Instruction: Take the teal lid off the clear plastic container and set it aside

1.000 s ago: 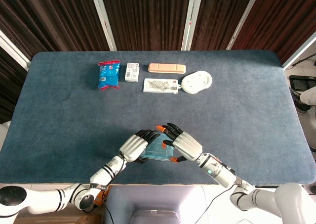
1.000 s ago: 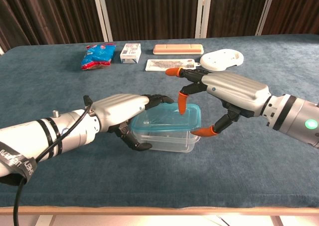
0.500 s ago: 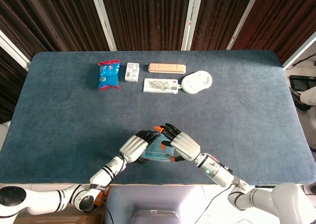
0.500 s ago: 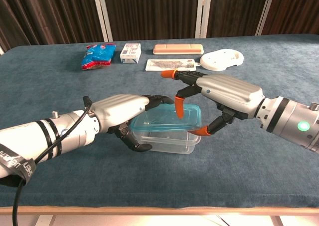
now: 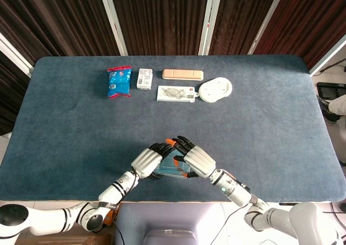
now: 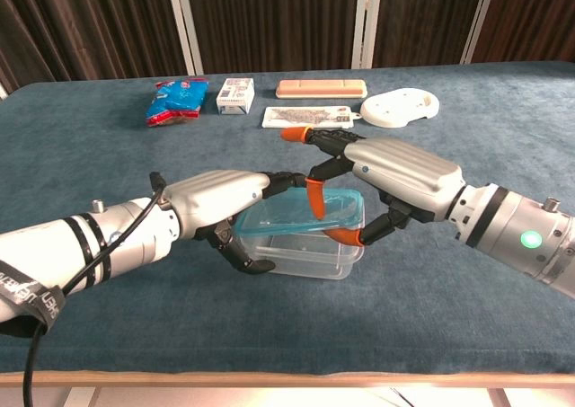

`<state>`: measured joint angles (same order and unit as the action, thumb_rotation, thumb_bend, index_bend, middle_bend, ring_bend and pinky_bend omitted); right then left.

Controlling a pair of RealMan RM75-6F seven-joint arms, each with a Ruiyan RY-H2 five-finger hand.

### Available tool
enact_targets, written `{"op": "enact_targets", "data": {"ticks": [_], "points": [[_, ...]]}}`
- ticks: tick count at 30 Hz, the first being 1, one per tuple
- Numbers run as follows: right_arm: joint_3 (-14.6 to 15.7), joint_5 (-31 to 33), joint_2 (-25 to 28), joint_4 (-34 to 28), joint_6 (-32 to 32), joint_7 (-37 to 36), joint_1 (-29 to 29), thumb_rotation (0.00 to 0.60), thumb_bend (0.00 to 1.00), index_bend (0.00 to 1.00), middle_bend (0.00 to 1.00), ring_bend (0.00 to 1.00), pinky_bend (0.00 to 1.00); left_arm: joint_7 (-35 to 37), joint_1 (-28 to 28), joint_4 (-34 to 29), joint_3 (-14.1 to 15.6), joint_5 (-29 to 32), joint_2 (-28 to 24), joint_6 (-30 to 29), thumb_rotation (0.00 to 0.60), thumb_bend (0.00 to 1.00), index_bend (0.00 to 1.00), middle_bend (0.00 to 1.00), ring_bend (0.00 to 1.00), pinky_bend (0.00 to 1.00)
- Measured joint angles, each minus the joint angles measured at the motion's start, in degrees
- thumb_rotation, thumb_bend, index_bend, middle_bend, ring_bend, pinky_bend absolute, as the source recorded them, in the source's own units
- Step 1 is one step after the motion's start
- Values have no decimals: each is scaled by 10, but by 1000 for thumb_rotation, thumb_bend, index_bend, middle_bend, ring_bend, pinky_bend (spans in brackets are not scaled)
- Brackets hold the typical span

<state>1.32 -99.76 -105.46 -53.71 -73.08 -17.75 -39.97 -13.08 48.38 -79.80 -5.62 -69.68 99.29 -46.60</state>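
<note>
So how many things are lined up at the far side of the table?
5: a blue snack packet at far left, a small white box, a tan bar, a flat printed pack, and a white round dish at right.

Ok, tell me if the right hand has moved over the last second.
Yes. In the chest view the right hand has slid left toward the left hand, over the clear plastic container, and its fingers now pinch the teal lid.

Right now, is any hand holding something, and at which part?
The left hand grips the clear container at its left end. The right hand pinches the teal lid at its right edge.
</note>
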Motion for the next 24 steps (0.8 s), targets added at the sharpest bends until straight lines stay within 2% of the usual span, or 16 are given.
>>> {"op": "enact_targets", "data": {"ticks": [8,13,24], "points": [[3,-4,-6,10,-17,-12,4,600,702,780,156,0,0,2,-8,-7,2,-9,-4,-17,600,281,0,195,72,124],[2,-5,-7,15,-26,-17,5,600,702,786,160,0,0,25,-20,-9,7,-35,-7,-39,600,283,0,6,0,110],[2,-6,-8,12,-27,-11,5,600,702,786,160,0,0,64,-33,-6,11,-75,-11,-68,600,282,0,0,0,21]]}}
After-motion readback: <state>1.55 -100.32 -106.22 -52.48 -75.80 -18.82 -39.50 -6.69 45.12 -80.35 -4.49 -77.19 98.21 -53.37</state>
